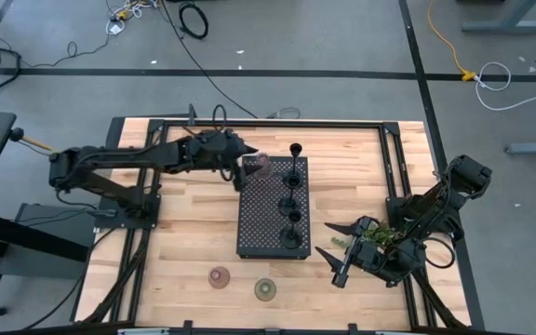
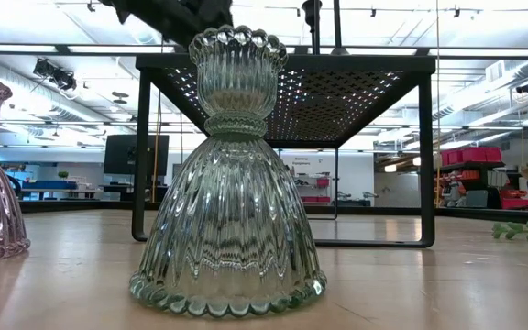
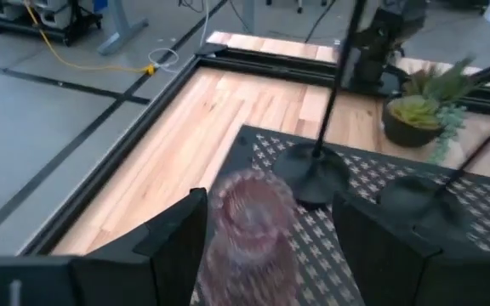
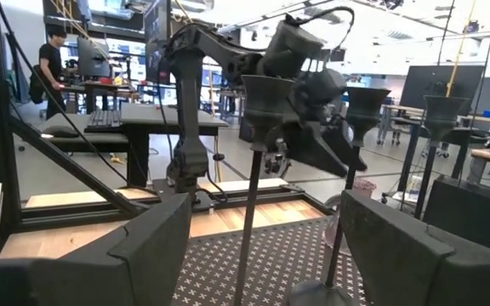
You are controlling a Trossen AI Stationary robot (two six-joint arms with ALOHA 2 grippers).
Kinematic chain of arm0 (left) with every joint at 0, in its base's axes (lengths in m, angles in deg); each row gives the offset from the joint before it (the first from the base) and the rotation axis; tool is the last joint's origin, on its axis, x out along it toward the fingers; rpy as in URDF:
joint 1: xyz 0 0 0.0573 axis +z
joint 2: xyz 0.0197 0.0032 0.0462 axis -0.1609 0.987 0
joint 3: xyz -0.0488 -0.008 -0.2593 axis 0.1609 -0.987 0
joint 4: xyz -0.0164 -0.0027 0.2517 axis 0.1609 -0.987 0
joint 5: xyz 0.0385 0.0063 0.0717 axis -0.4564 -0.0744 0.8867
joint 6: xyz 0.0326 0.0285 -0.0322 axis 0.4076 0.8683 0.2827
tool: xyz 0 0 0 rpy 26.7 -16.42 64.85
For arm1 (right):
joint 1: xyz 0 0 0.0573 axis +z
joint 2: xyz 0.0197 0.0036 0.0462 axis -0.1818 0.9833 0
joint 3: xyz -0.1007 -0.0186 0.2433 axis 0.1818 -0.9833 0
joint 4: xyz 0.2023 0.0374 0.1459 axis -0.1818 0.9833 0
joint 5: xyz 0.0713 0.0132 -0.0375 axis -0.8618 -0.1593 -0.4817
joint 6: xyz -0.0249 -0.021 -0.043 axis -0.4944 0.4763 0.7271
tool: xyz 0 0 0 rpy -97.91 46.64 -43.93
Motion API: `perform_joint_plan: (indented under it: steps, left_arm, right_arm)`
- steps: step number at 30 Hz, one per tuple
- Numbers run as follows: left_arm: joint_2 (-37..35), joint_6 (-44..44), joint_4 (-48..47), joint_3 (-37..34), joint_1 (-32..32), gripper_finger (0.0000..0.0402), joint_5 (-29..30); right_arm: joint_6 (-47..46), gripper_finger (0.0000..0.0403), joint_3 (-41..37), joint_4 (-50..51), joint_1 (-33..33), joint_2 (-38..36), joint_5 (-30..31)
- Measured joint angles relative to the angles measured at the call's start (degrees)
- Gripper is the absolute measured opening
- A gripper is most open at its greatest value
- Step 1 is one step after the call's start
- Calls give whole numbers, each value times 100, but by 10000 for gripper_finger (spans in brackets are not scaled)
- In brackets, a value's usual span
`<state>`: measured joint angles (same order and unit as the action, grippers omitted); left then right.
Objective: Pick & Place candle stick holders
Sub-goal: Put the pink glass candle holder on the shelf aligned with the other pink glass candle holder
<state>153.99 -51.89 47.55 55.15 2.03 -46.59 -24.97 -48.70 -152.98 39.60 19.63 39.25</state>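
Note:
A pinkish ribbed glass holder [image 3: 253, 223] stands on the far left corner of the black perforated tray [image 1: 266, 223]; it also shows in the high view [image 1: 258, 166]. My left gripper [image 3: 270, 246] is open, with a finger on either side of this holder and a gap showing at one side. Several black knob-topped stem holders [image 1: 292, 200] stand in a row along the tray's right side. A pink glass holder [image 1: 219, 276] and a green one [image 1: 265, 289] rest on their wide bases on the table near the front edge. My right gripper [image 1: 334, 251] is open and empty to the right of the tray.
The tray stands raised on thin legs [image 2: 141, 156] above the table. A small potted plant [image 1: 372, 233] sits by my right arm. Black frame rails [image 1: 277, 124] run along the table's edges. A person [image 4: 51, 64] stands in the room beyond the table.

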Motion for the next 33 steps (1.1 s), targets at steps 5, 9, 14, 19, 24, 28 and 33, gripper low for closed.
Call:
perform_joint_plan:
  steps: [5, 9, 14, 19, 24, 28, 33]
  left_arm:
    - [-500, -569, -1599, 0, -324, 255, -340]
    - [-761, -1305, -2665, -1, -944, 255, -275]
    - [-979, -2394, -3215, -10, -2164, 255, 101]
    - [-1033, -3625, -3206, -10, -3831, 255, 1360]
    - [-681, -5105, -3245, -8, -5525, 255, 2655]
    - [-157, -6198, -3222, -8, -6463, 255, 3345]
    - [629, -6977, -3050, -8, -7159, 255, 3645]
  right_arm:
    - [0, 299, 0, 4, -1, 0, 42]
    - [0, 299, 0, -2, -1, -2, 28]
    - [-80, 299, 0, -7, -1, -2, 11]
    - [-45, 299, 0, -53, -1, -2, 33]
    - [-2, 299, 0, -75, -1, 0, 83]
    - [0, 299, 0, -89, -1, -2, 151]
    - [33, 299, 0, -117, -1, -2, 178]
